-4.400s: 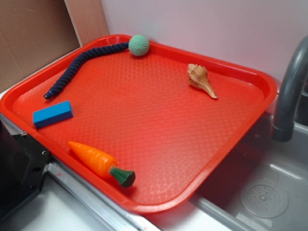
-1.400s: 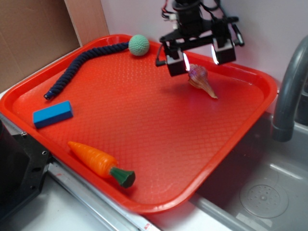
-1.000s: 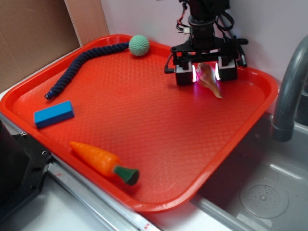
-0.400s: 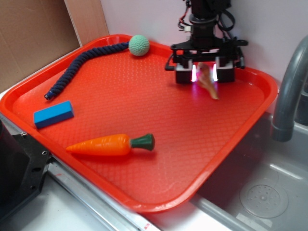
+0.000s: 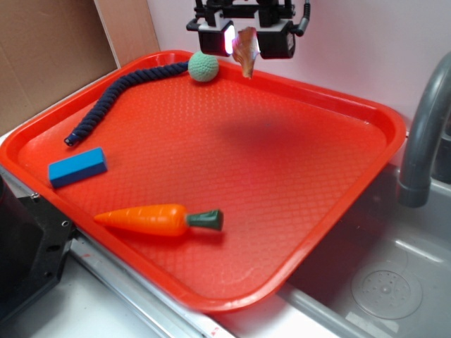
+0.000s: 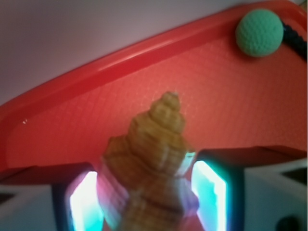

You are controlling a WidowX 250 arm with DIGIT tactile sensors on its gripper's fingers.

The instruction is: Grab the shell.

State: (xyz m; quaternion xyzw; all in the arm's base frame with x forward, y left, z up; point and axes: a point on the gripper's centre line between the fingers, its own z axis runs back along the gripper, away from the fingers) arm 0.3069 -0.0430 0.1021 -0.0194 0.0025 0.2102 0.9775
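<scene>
the hand [image 5: 244,41] was at the top centre of the exterior frame, high above the red tray [image 5: 366,172], and it was clamped on the shell [image 5: 246,51], which hung between the two lit fingers [image 5: 216,39] with its pointed tip down. a moment before, the same hand was low at the upper right of the tray with the shell touching the surface; now the shell was lifted clear, and only a soft shadow lay on the bare tray below it. in the wrist view the shell [image 6: 149,163] filled the lower middle of the frame, held on both sides by the glowing pads [image 6: 209,192]. the toy carrot [image 5: 156,219] at the lower left had also turned, so that its green end pointed to the right. the green ball [image 5: 203,66], the dark rope [image 5: 113,97] and the blue block [image 5: 77,167] were where they had been. in my judgement the grab was done, as long as the grip does not slip.
</scene>
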